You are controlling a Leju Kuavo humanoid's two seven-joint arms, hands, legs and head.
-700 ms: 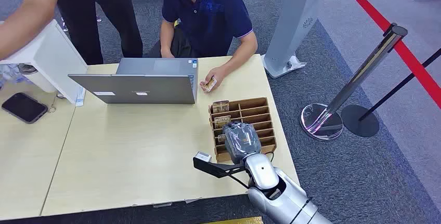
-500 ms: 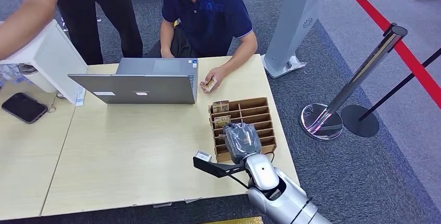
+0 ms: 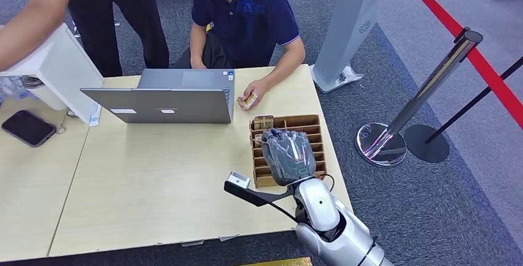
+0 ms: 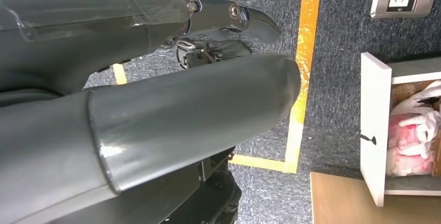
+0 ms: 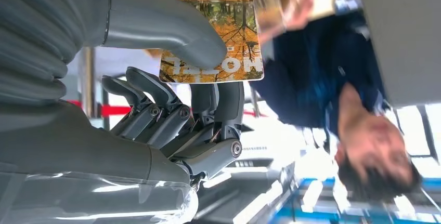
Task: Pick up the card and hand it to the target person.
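Observation:
In the right wrist view my right hand [image 5: 156, 104] pinches a card [image 5: 240, 37] with an autumn-tree picture between its thumb [image 5: 166, 26] and dark fingers. Seen from the head, that right hand [image 3: 288, 155] hangs above the brown slotted card rack [image 3: 308, 123] on the table. Another card [image 3: 264, 120] stands in the rack's far-left slot. A person in a dark blue shirt [image 3: 253, 13] sits across the table, with a hand holding a small card [image 3: 250, 99]. My left hand [image 4: 197, 109] hangs over the floor, holding nothing, fingers extended.
An open laptop [image 3: 166, 102] stands on the wooden table [image 3: 154, 179], a phone [image 3: 28, 127] at its left. A second person reaches over a white box [image 3: 58, 68] at the far left. Chrome stanchions [image 3: 419, 102] stand on the carpet to the right.
My right hand has risen from the rack and moved slightly toward the seated person. The person's hand stays put.

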